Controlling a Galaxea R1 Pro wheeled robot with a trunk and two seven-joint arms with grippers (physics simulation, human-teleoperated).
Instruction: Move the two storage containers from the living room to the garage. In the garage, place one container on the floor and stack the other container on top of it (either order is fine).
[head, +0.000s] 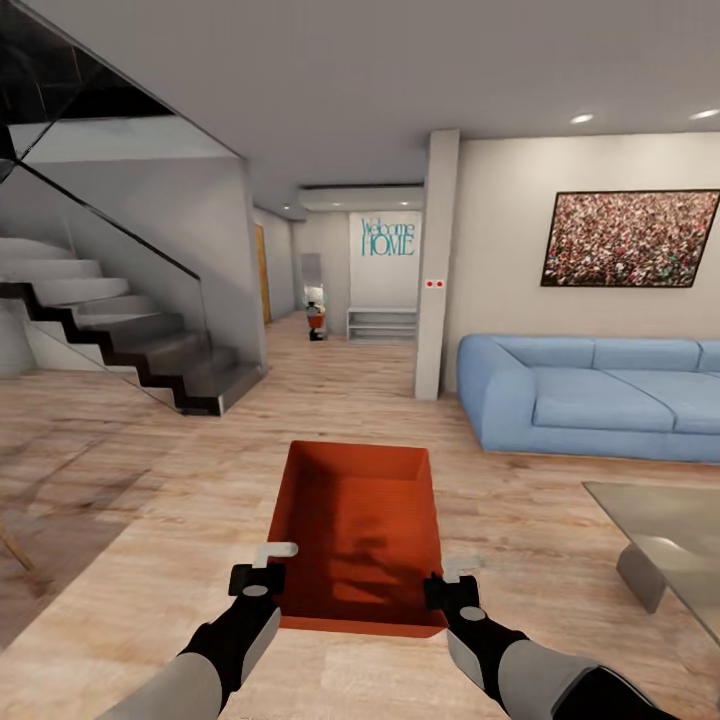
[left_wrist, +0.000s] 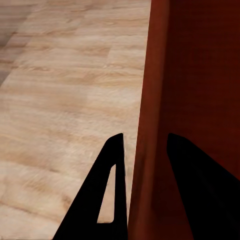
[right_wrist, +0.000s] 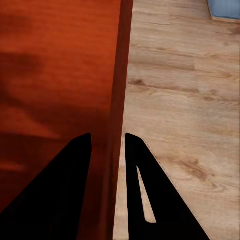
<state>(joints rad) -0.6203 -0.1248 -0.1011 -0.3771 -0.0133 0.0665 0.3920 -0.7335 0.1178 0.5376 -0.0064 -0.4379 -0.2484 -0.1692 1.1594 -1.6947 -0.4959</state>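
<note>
Both end effectors, left (head: 262, 568) and right (head: 452, 580), clench the storage container (head: 360, 535); sofa (head: 590, 395) right, staircase (head: 120, 340) left.

Light wood plank floor (head: 150, 560). Staircase (head: 120, 335) at 10 o'clock, blue sofa (head: 600, 395) at 2, glass coffee table (head: 665, 540) at 3; recessed ceiling lights (head: 582, 118) on.

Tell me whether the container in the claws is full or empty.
Empty: the storage container sits open-topped between the left claw and right claw, and the head view shows bare orange floor inside.
</note>
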